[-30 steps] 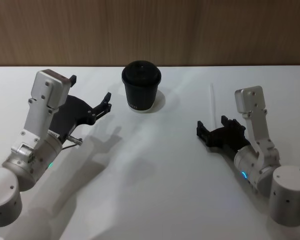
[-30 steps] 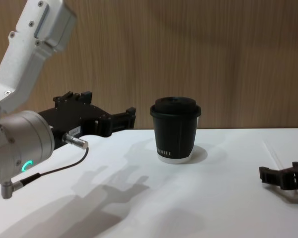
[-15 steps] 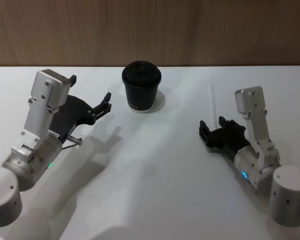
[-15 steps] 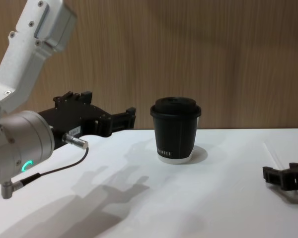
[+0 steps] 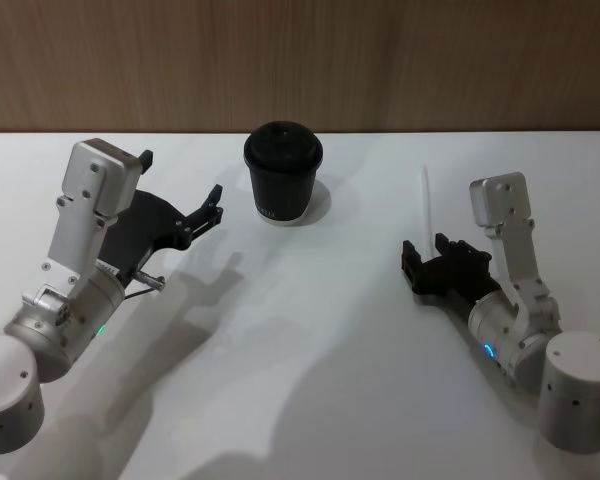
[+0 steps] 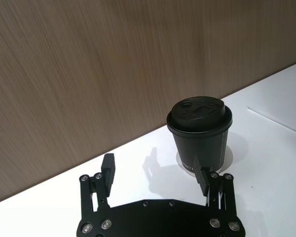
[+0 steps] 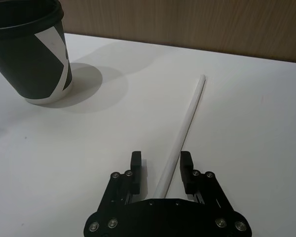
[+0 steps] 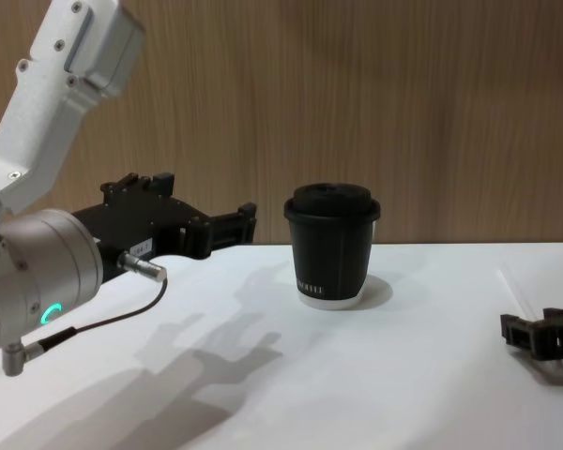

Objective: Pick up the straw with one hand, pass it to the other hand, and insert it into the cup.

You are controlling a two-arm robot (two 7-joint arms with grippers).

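I read right gripper (image 7: 160,161) partly closed, astride straw (image 7: 188,116) near end; light, slippery, crushable, so pinch gently. Left gripper (image 5: 180,182) wide, parked left of cup (image 5: 283,185).

On the white table (image 5: 310,360): black lidded cup (image 5: 283,186) upright at twelve o'clock; white straw (image 5: 427,200) flat at two o'clock, well apart from the cup.

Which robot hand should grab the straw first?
The right gripper: its partly closed fingers sit either side of the straw. The left gripper hovers open near the cup, away from the straw.
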